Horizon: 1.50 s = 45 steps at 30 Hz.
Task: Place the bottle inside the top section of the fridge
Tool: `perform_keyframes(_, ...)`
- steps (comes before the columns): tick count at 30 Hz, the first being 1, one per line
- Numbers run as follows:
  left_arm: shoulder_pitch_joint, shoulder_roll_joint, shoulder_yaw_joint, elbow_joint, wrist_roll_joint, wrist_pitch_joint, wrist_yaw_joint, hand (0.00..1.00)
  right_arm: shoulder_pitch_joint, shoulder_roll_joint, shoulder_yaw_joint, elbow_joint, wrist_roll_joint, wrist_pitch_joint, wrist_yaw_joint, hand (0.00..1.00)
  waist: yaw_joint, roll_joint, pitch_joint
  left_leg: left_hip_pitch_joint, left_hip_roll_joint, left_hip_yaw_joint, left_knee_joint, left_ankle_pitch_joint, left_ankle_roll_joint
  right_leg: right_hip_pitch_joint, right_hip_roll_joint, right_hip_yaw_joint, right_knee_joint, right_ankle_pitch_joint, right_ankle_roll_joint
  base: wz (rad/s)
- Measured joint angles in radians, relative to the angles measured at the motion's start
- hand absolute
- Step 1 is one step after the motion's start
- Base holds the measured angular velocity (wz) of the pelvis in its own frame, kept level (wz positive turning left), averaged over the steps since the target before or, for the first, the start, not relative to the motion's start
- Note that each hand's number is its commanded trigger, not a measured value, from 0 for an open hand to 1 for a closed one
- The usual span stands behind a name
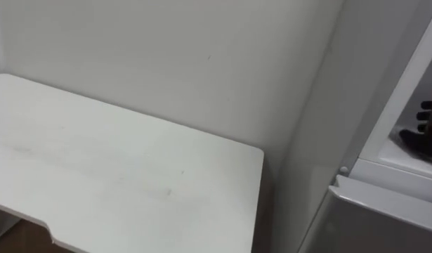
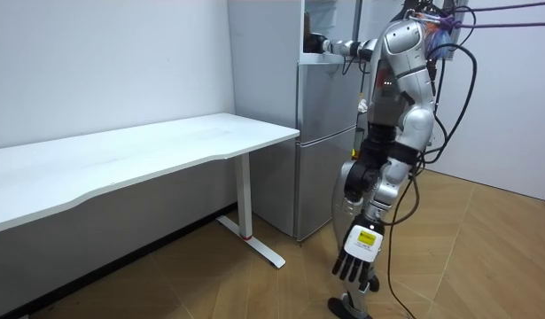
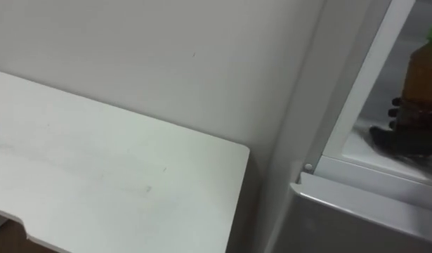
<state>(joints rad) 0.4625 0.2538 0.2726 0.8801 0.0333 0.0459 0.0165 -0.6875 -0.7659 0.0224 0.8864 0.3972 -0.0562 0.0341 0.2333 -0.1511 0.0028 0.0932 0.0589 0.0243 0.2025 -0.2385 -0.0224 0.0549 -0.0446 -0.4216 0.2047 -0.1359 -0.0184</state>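
The bottle (image 3: 421,70), filled with amber liquid and closed by a green cap, stands upright inside the upper compartment of the fridge (image 2: 325,115), at the far right. The right hand (image 3: 404,137) has its fingers curled round the bottle's lower part. The left hand (image 2: 358,255) hangs at the robot's side with fingers relaxed, and the white surface (image 3: 96,161) lies left of the fridge.
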Motion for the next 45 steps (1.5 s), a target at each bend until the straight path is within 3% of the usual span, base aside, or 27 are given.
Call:
perform_keyframes(19, -0.028, 0.013, 0.0, 0.044, 0.0, 0.014, -0.028, 0.0, 0.003, -0.004, -0.007, 0.009, -0.014, 0.009, 0.089, 0.0, -0.012, -0.011, 0.0003, 0.005, 0.001, -0.002, 0.001, -0.001, 0.0, 0.007, 0.001, -0.003, -0.002, 0.0, 0.0, 0.0)
perform_keyframes(45, -0.027, 0.018, 0.001, 0.047, -0.001, 0.014, -0.026, 0.0, 0.04, -0.017, -0.008, 0.008, -0.018, 0.004, 0.121, 0.0, -0.01, -0.014, -0.0019, 0.024, 0.001, -0.004, 0.003, -0.001, -0.001, 0.031, 0.0, -0.009, -0.003, 0.0, 0.001, 0.0)
